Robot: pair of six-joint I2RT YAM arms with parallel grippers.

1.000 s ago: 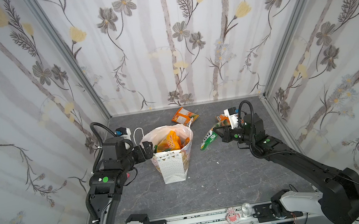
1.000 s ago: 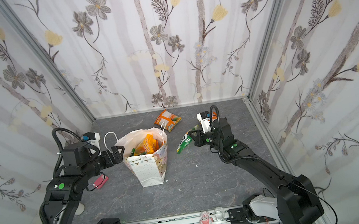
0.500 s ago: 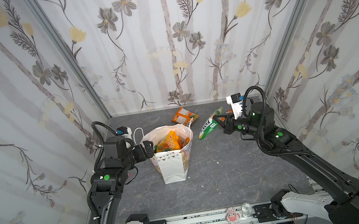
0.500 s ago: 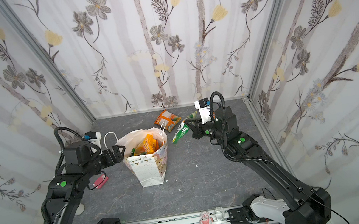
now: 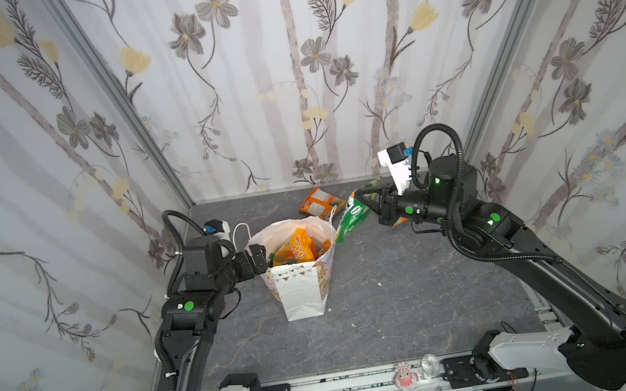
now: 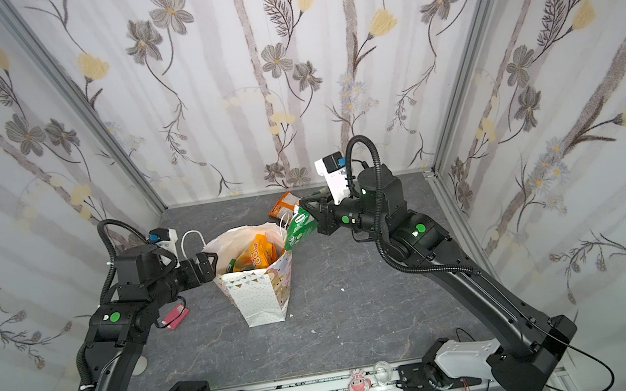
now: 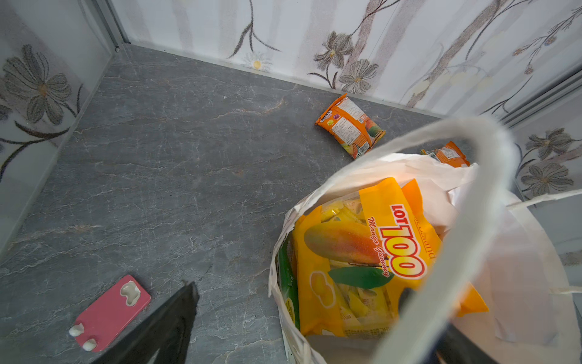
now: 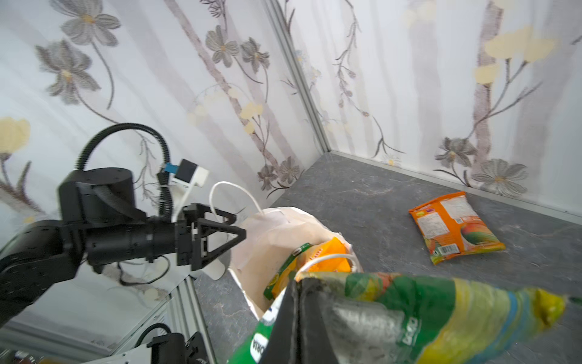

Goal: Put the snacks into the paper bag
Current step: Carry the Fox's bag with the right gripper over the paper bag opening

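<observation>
Claw, left arm: the left claw (image 5: 263,258) has not shifted over the last second. Its jaws are spread wide at the left rim of the tall white dotted paper bag (image 5: 302,295) and grip nothing. One finger (image 7: 170,321) is outside over the grey stone-patterned desk (image 5: 402,296), and the other seems to be just inside the mouth.
Bag: it stands upright where it stood, about mid-desk and a little toward the left edge, with its mouth open.
Contents: a yellow foil mango-gummy packet (image 7: 362,252) lies on top inside, with orange and green packets around it. Nothing here has changed.
Desk, far edge: one orange foil packet (image 5: 319,203) lies flat near the middle of the far edge, just beyond the bag, untouched.
Carried snack: the green crinkly foil packet (image 5: 350,219) has come up off the desk, where it lay a second ago nearer the right edge. It now hangs in the air just beside the bag's right rim, not yet over the mouth.
Claw, right arm: the right claw (image 5: 363,198) is clenched around the green packet's middle. The arm has risen and swung leftward.
Desk, toward far right corner: a second orange packet (image 7: 447,154) remains there, partly hidden.
Meaning: the pick-up is done and the transfer is under way. A short carry over the mouth and a release look like the next move. After that, two visible packets would still be outside the bag.
</observation>
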